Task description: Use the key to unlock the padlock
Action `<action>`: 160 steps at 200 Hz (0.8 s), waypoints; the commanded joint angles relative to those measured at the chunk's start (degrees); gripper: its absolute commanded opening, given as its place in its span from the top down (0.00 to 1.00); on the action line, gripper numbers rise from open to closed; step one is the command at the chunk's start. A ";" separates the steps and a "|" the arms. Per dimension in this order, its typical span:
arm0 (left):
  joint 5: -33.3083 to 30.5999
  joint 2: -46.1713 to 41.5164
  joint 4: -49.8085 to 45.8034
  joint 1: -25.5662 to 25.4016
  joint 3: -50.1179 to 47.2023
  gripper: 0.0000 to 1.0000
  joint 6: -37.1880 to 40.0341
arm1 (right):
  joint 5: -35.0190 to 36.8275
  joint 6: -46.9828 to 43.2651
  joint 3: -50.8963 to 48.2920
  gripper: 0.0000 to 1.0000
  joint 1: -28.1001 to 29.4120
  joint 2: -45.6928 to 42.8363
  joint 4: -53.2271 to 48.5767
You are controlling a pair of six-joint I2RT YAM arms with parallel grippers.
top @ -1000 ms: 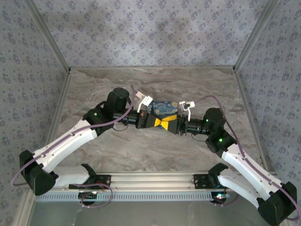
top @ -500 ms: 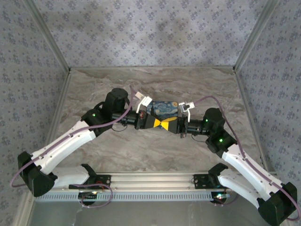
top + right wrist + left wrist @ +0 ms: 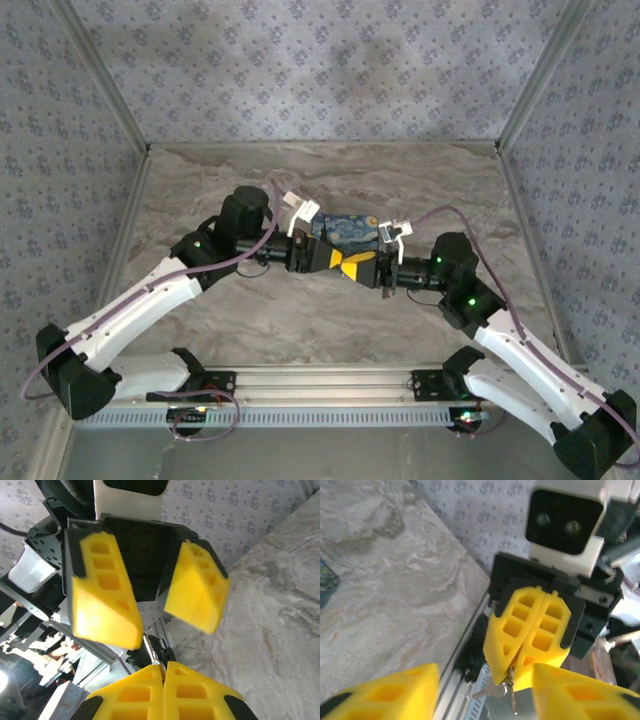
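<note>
The right pincer (image 3: 162, 669), at the bottom middle of its wrist view, is squeezing shut on the silver key (image 3: 151, 652). The key is poking up from the tips, long side up and down, toward the left pincer (image 3: 170, 630), which is gaping wide. One blue box (image 3: 352, 228) is sitting behind the two pincers.

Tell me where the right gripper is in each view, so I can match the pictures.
Top external: right gripper at centre, tip facing the left gripper.
Left wrist: gripper at centre, pointing at the camera, jaws shut.
Right wrist: gripper at bottom centre, jaws shut.
Shared landmark: the key at its tip, in both wrist views.
</note>
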 commanded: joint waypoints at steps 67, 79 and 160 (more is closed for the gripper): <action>-13.68 -7.98 7.47 2.73 -14.40 0.27 -7.51 | 21.61 -10.85 6.11 1.00 -7.29 -1.36 -20.35; -14.63 -7.54 12.26 2.14 -18.70 0.27 -10.24 | 24.90 -12.31 6.91 1.00 -8.05 0.03 -22.45; -22.62 9.30 29.76 -0.90 -26.24 0.20 -13.20 | 36.25 -17.28 8.03 1.00 -13.15 12.33 -19.30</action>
